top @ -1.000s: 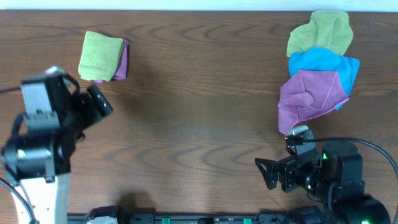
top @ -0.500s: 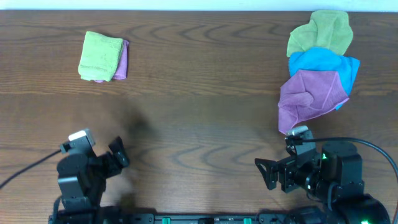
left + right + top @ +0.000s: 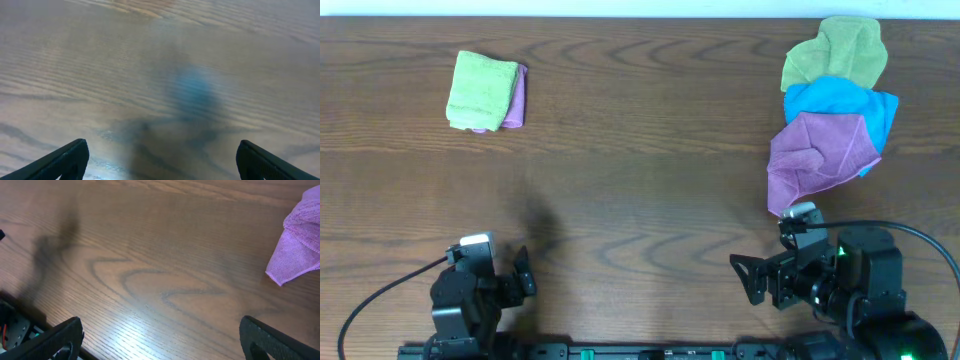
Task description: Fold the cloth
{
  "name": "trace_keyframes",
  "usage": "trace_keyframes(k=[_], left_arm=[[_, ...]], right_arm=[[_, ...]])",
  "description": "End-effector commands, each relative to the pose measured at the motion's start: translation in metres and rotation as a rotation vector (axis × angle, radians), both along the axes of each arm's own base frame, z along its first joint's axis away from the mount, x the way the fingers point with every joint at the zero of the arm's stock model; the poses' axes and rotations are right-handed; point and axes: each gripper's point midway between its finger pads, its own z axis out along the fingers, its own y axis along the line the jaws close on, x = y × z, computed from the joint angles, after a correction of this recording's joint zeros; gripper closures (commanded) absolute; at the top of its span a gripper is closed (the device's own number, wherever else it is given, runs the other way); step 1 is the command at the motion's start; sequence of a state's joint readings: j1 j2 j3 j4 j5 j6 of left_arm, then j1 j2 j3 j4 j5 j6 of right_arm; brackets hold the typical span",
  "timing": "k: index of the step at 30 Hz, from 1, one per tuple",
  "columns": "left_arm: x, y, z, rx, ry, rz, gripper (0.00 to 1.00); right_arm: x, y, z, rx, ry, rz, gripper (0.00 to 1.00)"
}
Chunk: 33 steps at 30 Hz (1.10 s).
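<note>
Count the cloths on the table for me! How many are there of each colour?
Lime-green cloth: 1
Olive-green cloth: 1
Blue cloth: 1
Purple cloths: 2
Total: 5

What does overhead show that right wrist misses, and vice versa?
Only overhead: the folded lime-green cloth far left, lying on a folded purple cloth; the olive cloth and blue cloth in the right pile; the left gripper. Only right wrist: no extra objects, just close detail of the crumpled purple cloth, its weave and near corner. Both: that cloth, the open right gripper, the table.
</note>
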<state>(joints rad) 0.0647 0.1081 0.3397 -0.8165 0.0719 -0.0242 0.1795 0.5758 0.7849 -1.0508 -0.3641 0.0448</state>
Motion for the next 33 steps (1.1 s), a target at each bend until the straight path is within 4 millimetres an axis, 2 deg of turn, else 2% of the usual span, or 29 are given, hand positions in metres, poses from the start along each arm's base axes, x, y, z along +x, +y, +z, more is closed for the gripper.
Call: trace_keyframes(k=[1, 13, 33], left_arm=[[-0.005, 0.003, -0.012, 0.062, 0.031, -0.025, 0.05], [-0.018, 0.010, -0.028, 0.091, 0.106, 0.006, 0.05], [-0.018, 0.010, -0.028, 0.089, 0.107, 0.005, 0.05]], right_arm=[[0.000, -0.001, 0.000, 0.010, 0.007, -0.012, 0.01], [0.000, -0.001, -0.001, 0.010, 0.007, -0.012, 0.01], [0.000, -0.001, -0.001, 0.010, 0.008, -0.012, 0.01]])
